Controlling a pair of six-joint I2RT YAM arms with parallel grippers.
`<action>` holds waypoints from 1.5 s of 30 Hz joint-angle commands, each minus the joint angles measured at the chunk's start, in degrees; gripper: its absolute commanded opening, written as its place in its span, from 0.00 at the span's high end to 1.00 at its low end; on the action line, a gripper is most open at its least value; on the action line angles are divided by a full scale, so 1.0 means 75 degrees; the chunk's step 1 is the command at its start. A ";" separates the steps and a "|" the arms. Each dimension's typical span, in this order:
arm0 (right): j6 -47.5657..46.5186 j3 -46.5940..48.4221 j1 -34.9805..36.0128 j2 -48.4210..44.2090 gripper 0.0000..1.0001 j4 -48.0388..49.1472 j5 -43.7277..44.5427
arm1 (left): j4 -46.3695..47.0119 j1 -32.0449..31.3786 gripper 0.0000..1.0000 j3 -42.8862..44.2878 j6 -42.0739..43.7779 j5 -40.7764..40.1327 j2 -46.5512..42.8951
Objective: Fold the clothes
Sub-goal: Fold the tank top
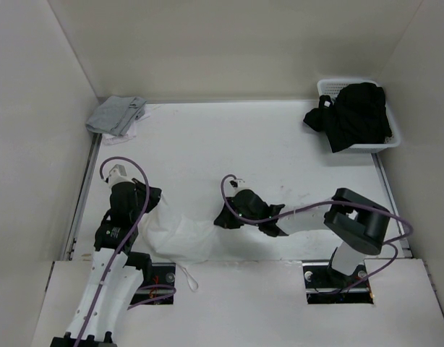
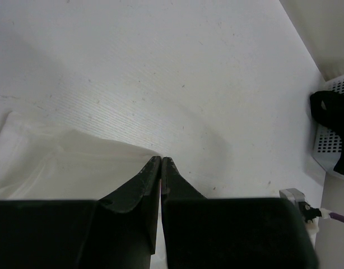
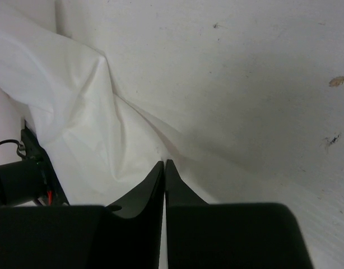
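1. At the near left part of the table [image 1: 265, 152], the white camisole [image 1: 175, 230] is spread in a loose, wrinkled heap between the two grippers.
2. One narrow strap [image 1: 187, 278] is draped over the near edge of the table.
3. The left gripper [image 1: 155, 196] is closed tip to tip at the left edge of the camisole. In the left wrist view, a raised corner of fabric is drawn up to the fingertips [image 2: 154, 163].
4. The right gripper [image 1: 220, 217] is closed at the right edge of the camisole. In the right wrist view, a ridge of fabric is pinched at the fingertips [image 3: 158, 168].
5. A grey folded cloth [image 1: 117, 114] is located at the far left corner.
6. A white basket [image 1: 325, 88] holding a black garment [image 1: 356, 112] is located at the far right corner.
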 commanded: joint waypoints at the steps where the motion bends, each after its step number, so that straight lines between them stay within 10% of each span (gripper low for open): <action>1: 0.0166 -0.0268 -0.0003 -0.1005 0.97 0.0296 0.0159 | 0.0317 0.0064 0.98 0.0126 0.0117 0.0064 -0.0178; 14: 0.0002 -0.0341 0.2208 -0.8082 0.98 -0.5383 0.3800 | -0.0678 -0.0427 0.98 0.2433 0.0187 -0.0240 -0.1643; 28: 0.1267 0.1547 0.7237 -0.8754 0.97 -0.7977 0.7845 | -0.3222 -0.0276 0.98 0.3714 0.0422 0.0098 -0.2979; 32: 0.1573 0.0870 0.6012 -0.8871 0.98 -0.7873 0.7112 | -0.3164 -0.0205 0.98 0.2591 0.0188 0.0345 -0.3097; 37: 0.0287 -0.0536 0.2324 -0.8380 0.99 -0.5897 0.3729 | -0.2276 -0.0310 0.98 0.1289 -0.0081 0.0310 -0.2759; 45: -0.1414 -0.0950 -0.2366 -0.5536 0.98 -0.2859 0.0665 | 0.1588 -0.0498 0.98 -0.0376 -0.0656 0.0088 -0.0021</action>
